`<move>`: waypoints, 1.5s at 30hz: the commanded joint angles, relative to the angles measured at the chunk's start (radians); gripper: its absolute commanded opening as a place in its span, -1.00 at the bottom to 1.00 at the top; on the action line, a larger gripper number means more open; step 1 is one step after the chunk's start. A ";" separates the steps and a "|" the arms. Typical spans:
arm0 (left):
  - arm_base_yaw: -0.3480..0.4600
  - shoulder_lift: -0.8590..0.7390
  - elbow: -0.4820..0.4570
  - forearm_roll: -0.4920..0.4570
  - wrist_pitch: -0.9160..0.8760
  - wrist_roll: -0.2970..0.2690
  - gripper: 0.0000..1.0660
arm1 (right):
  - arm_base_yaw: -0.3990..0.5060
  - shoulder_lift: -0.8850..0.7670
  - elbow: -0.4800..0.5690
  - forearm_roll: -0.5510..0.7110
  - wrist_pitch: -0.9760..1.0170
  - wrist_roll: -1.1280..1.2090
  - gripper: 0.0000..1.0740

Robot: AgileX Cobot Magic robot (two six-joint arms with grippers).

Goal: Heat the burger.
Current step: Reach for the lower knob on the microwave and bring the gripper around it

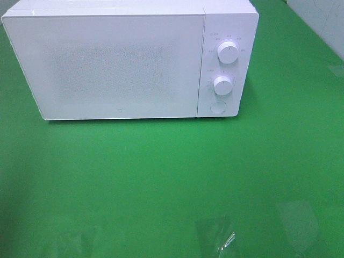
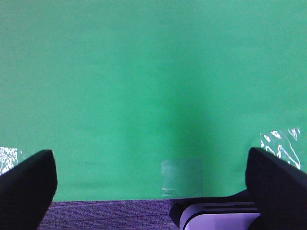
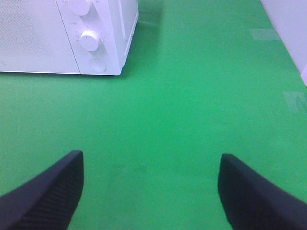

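Note:
The burger is out of view in every frame. A white microwave (image 1: 123,64) with its door shut stands at the back of the green table, two round knobs (image 1: 228,52) and a round button on its right panel. It also shows in the right wrist view as the microwave (image 3: 72,36), ahead and to one side of my right gripper (image 3: 151,191). That gripper is open and empty over bare green cloth. My left gripper (image 2: 151,184) is open wide, empty, near the table's front edge. Neither arm appears in the high view.
The green cloth (image 1: 172,183) covers the table, with patches of clear tape (image 1: 217,236) near the front. A white wall panel (image 1: 322,21) borders the far right. Below the table edge the left wrist view shows purple carpet (image 2: 105,215) and a grey base (image 2: 218,215).

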 commanded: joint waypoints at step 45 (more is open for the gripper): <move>0.004 -0.809 0.275 -0.029 -0.087 0.002 0.87 | -0.007 -0.014 0.002 0.002 0.000 0.001 0.41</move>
